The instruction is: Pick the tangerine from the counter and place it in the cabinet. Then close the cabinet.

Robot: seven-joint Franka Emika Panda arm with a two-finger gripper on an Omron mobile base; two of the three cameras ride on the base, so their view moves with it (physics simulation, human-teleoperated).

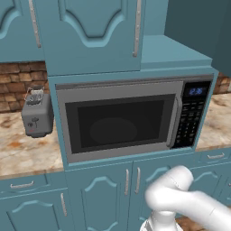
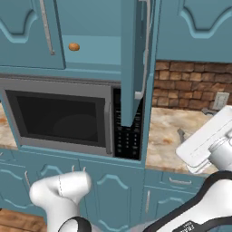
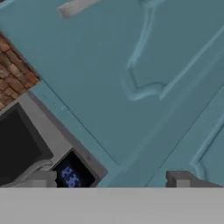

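Observation:
The tangerine [image 2: 74, 46] lies on the shelf inside the cabinet [image 2: 97, 50], above the microwave. The cabinet's left door [image 1: 90, 31] is shut. Its right door [image 2: 135, 59] stands open, swung out edge-on in the right base view. In the hand view my gripper [image 3: 113, 179] is open and empty, close to the arched outer face of that open door [image 3: 131, 65], whose silver bar handle [image 3: 76, 6] shows at the top. My white wrist [image 2: 206, 138] hangs to the right of the open door, over the counter [image 2: 167, 131].
A grey microwave [image 1: 126, 119] with a lit clock panel [image 3: 70, 175] sits under the cabinet. A grey toaster [image 1: 37, 115] stands on the counter to its left. A brick wall [image 2: 190, 88] backs the counter, and teal base cabinets [image 1: 99, 194] run below.

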